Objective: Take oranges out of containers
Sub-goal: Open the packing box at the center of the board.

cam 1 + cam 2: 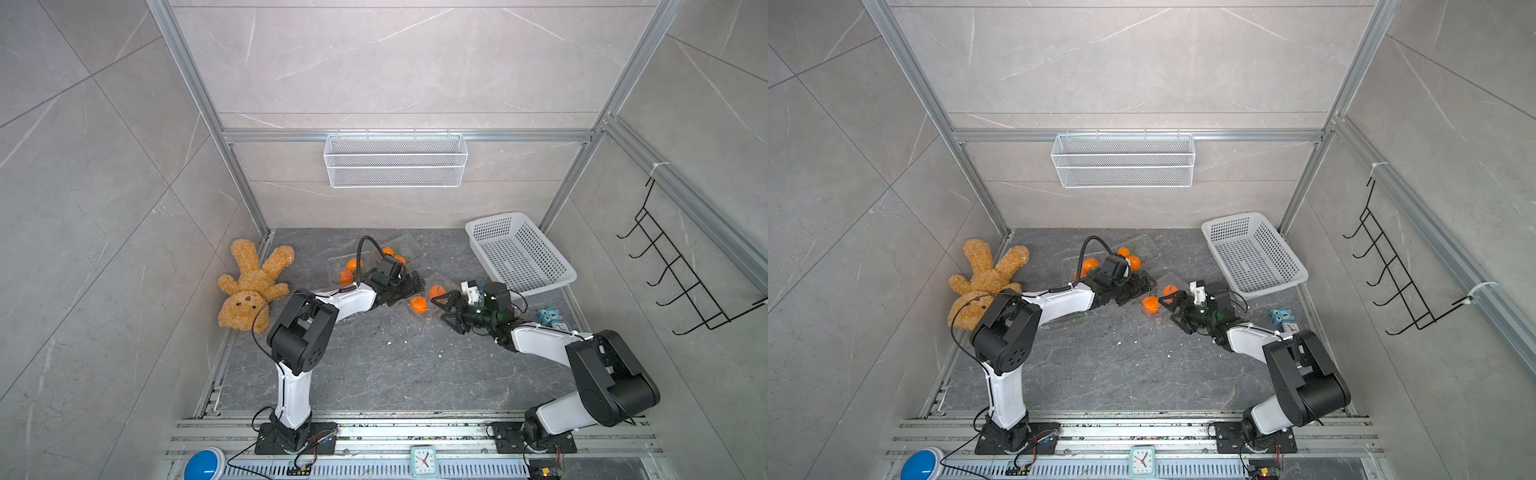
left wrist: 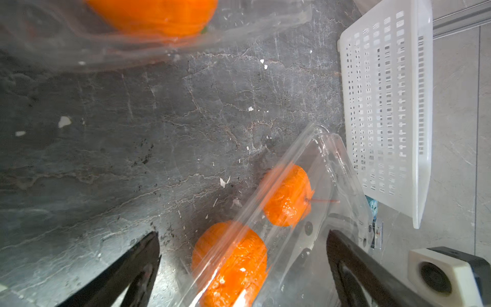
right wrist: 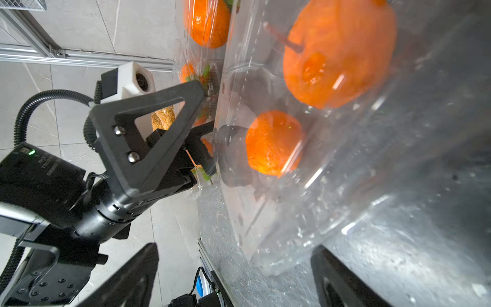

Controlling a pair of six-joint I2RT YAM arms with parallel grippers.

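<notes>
A clear container (image 1: pixel 430 280) lies mid-floor holding two oranges (image 1: pixel 418 304) (image 1: pixel 436 291). In the left wrist view these oranges (image 2: pixel 231 263) (image 2: pixel 288 195) sit inside the clear container (image 2: pixel 329 159). My left gripper (image 2: pixel 243 234) is open, with its jaws on either side of the container's near end. From the opposite side my right gripper (image 3: pixel 236 245) stands open, and a corner of the container (image 3: pixel 265 255) reaches between its jaws. Both top views show the left gripper (image 1: pixel 409 286) (image 1: pixel 1144 284) and the right gripper (image 1: pixel 441 311) (image 1: pixel 1172 313) facing each other. More oranges (image 1: pixel 352 264) (image 1: pixel 388 251) lie in clear containers (image 1: pixel 405 243) behind the left wrist.
A white perforated basket (image 1: pixel 519 253) stands at the back right, close to the right arm. A plush bear (image 1: pixel 249 286) lies at the left edge. Blue toy blocks (image 1: pixel 548 316) sit by the right arm. A wire mesh basket (image 1: pixel 395 160) hangs on the back wall.
</notes>
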